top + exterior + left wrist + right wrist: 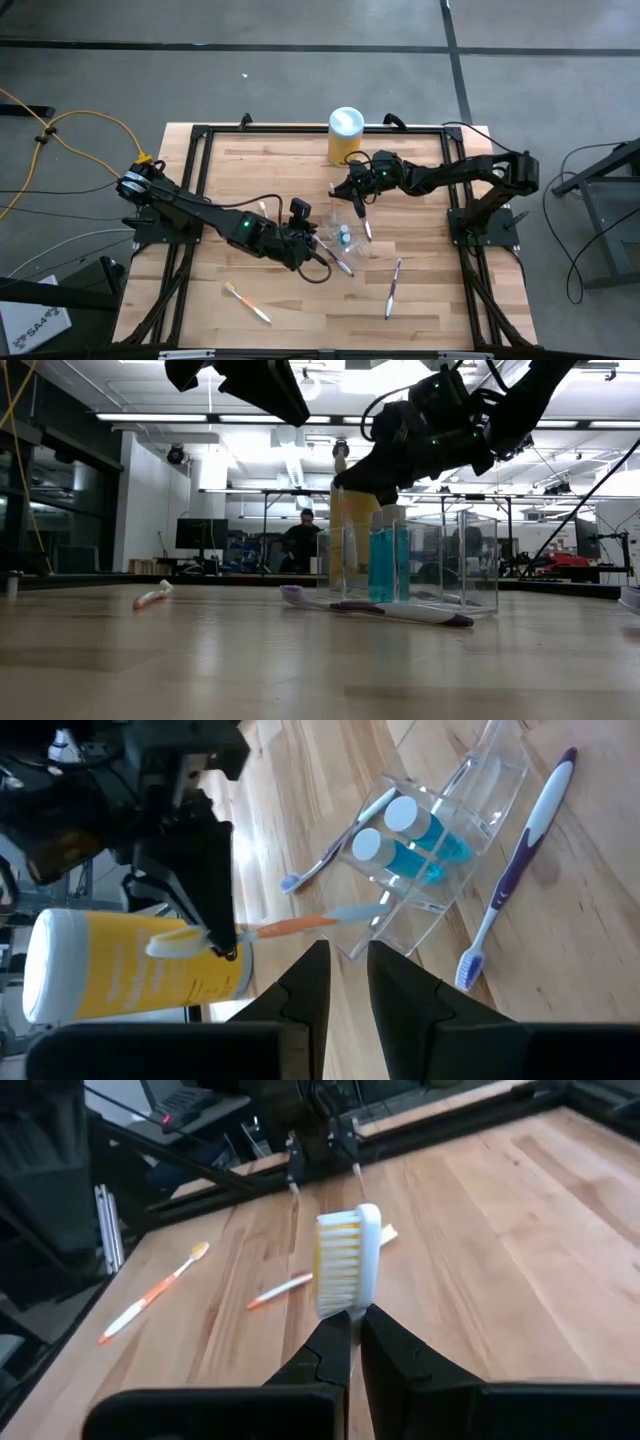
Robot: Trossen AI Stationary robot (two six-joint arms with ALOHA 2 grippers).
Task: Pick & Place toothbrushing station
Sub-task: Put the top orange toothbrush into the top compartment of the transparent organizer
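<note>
High view: right gripper [353, 188] over the clear plastic cup [343, 226] at table centre, yellow canister [344, 136] behind; left gripper [318, 240] beside the cup.

Left wrist view: left fingers [310, 982] slightly apart, holding nothing; cup contains blue tubes [420, 842]; purple toothbrush [515, 870] lies beside.

Right wrist view: right fingers [335, 1345] clamped on an orange toothbrush [347, 1263].

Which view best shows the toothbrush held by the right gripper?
Right wrist view: the toothbrush stands mid-frame, bristles clear, pinched by the right gripper. Left wrist shows its orange handle; high view a sliver; low view shows part of it.
</note>
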